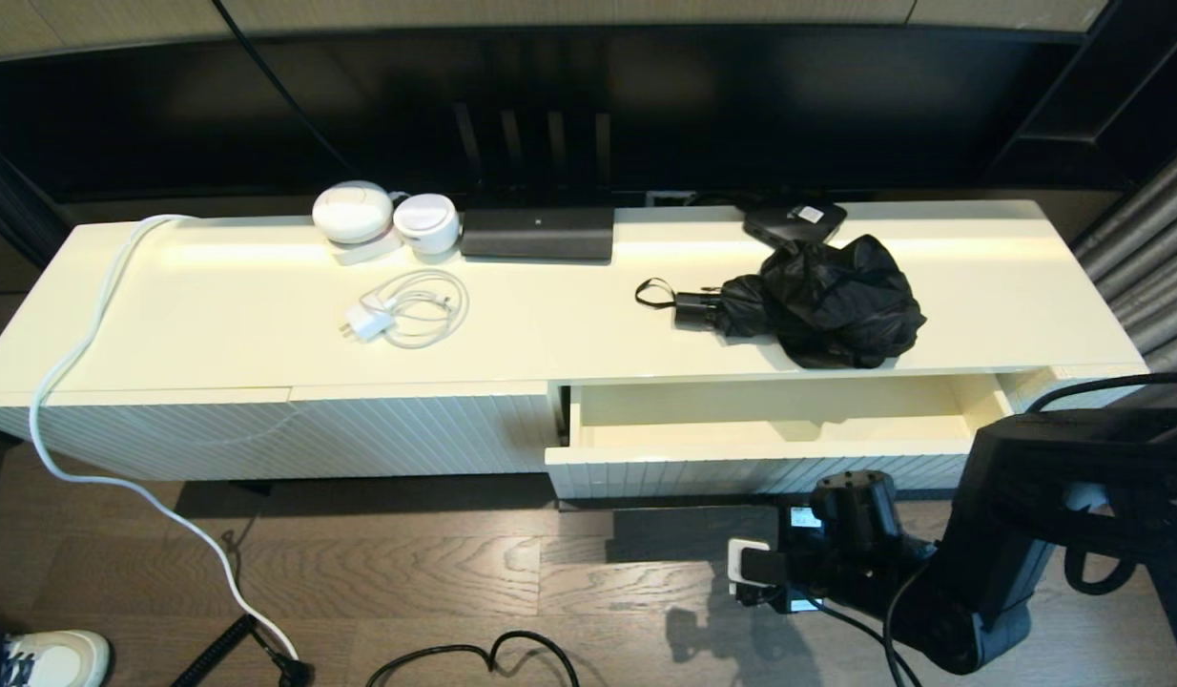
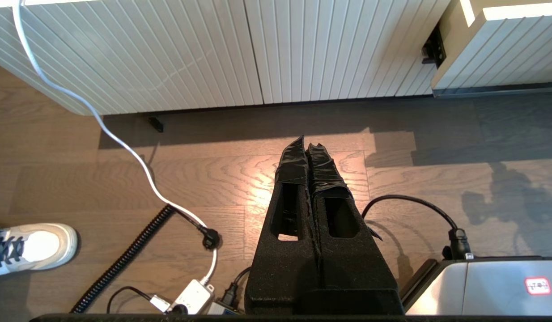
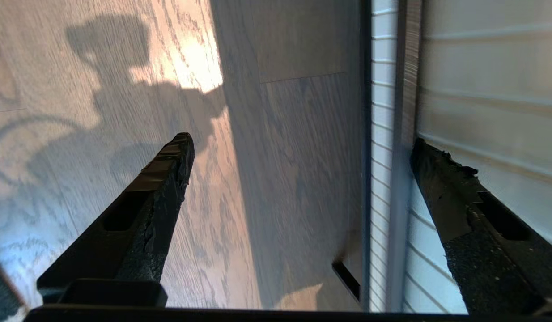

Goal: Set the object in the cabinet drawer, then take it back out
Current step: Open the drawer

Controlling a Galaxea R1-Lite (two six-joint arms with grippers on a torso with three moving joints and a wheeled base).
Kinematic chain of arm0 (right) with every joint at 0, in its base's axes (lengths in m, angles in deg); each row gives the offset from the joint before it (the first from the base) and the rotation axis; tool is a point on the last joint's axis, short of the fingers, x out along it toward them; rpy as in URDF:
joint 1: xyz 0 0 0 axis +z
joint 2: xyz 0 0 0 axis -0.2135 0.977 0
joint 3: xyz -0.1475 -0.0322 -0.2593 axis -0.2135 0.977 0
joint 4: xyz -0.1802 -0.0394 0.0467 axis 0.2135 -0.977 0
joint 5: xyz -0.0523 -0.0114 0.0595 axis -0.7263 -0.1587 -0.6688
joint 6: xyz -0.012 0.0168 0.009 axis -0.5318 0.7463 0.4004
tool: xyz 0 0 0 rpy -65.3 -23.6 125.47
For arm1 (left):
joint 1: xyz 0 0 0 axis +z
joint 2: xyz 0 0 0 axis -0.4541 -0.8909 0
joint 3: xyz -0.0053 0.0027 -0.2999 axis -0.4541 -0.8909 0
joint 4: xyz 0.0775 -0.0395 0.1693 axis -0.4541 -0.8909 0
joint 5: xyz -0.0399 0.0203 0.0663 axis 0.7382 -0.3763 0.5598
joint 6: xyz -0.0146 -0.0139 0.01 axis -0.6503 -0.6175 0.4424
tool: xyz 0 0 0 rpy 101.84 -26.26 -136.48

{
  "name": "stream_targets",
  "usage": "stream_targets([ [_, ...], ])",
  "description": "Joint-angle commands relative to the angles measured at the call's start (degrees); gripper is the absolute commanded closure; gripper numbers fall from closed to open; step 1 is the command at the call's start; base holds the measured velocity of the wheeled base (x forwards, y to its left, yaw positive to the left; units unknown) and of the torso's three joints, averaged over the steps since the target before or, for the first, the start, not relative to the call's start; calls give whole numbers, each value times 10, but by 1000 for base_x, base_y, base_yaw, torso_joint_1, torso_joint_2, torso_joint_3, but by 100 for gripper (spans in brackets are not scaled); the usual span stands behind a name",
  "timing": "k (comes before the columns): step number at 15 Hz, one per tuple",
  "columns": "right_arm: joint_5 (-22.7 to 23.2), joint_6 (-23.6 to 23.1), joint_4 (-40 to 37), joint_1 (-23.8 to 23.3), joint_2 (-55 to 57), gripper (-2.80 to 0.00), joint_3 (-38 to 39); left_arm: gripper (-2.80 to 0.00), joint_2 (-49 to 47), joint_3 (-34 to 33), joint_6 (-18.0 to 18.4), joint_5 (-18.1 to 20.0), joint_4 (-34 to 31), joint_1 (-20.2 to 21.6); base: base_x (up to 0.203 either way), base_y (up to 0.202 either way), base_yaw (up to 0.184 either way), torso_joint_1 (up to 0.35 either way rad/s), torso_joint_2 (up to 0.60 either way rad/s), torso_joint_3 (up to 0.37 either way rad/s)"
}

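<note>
The object, a black folding umbrella [image 1: 827,301], lies on the cabinet top with its handle [image 1: 693,307] and wrist loop pointing left. Just below it the cabinet drawer [image 1: 760,463] stands pulled out, its cream inside bare. My right arm [image 1: 989,534] hangs low in front of the drawer's right end, well below the umbrella. In the right wrist view my right gripper [image 3: 303,152] is open and holds nothing, with floor on one side and the drawer's fluted front [image 3: 383,134] on the other. My left gripper [image 2: 306,150] is shut and empty above the floor, left of the drawer corner [image 2: 495,49].
On the cabinet top sit a flat black box with a white label [image 1: 794,221], a black slab [image 1: 537,233], two white round devices [image 1: 352,212] and a coiled white charger [image 1: 407,310]. A white cable [image 1: 73,363] hangs to the floor. Cables, a plug [image 2: 210,237] and a shoe [image 1: 50,656] lie below.
</note>
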Motion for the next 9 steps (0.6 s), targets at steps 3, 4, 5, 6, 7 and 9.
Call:
stream_targets([
  [3, -2, -4, 1, 2, -113, -280, 64, 0, 1, 0, 0, 0, 0, 0, 0, 0, 0, 0, 0, 0],
  [4, -2, -4, -2, 2, -148, -280, 79, 0, 1, 0, 0, 0, 0, 0, 0, 0, 0, 0, 0, 0],
  [5, -2, -4, -12, 2, -188, -280, 92, 0, 1, 0, 0, 0, 0, 0, 0, 0, 0, 0, 0, 0],
  [6, -3, -4, -30, 1, -231, -280, 102, 0, 1, 0, 0, 0, 0, 0, 0, 0, 0, 0, 0, 0],
  [7, -3, -5, -57, -1, -276, -280, 109, 0, 0, 0, 0, 0, 0, -1, 0, 0, 0, 0, 0, 0],
  [9, -4, -5, -117, -2, -366, 0, 122, 0, 1, 0, 0, 0, 0, 0, 0, 0, 0, 0, 0, 0],
])
